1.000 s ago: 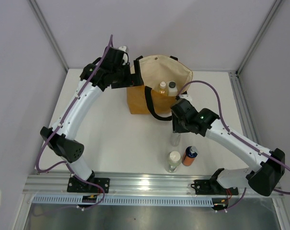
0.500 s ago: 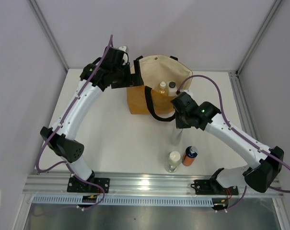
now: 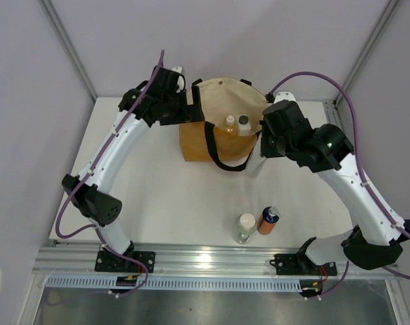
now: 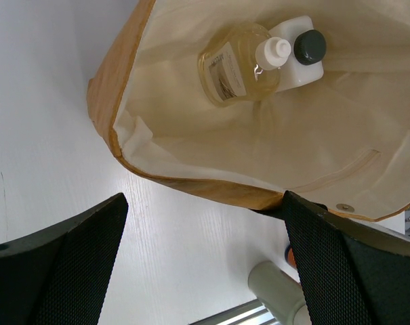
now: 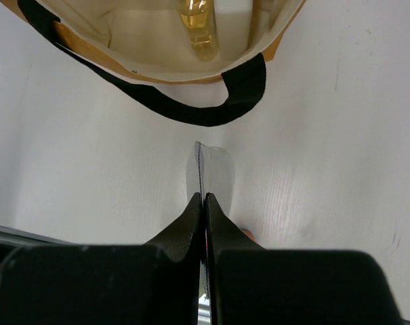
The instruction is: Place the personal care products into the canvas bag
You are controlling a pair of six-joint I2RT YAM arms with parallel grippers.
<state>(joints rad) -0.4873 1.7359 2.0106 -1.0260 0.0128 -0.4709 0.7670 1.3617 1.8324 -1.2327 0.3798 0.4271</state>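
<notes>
**White table, bag at far side: soft pouch in right grip**

White table (image 3: 157, 183) carries the bag (image 3: 194, 142) at its far side, mouth open upward. One black handle (image 5: 191, 112) droops over the near wall.

1. Right gripper (image 5: 203, 198): jaws drawn almost together, pinching the soft pouch (image 5: 211, 169). The pouch hangs just beside the bag's right near corner, outside the rim. Its base has left the table.
2. Left gripper (image 4: 205, 198): jaws wide and holding nothing, poised above the bag's left rim.
3. Already inside, side by side against the wall: yellowish bottle (image 4: 235, 64) and grey-capped bottle (image 4: 303, 54).
4. Outstanding, upright near the front edge and just beside each other: white-capped bottle (image 3: 245, 227) and orange bottle (image 3: 268, 219).

Handling assessment, as judgement:
- The soft pouch looks light and flexible. A pinch this narrow leaves little contact, so it may swivel or slip, and the carry should be level.
- The two on the table appear light and easily toppled. Take each round the body below the cap.
- They stand close, so approach from the open side.
- The bag is soft canvas. Its rim can sag inward and the loose handle can snag, so drop through the middle of the mouth.
</notes>
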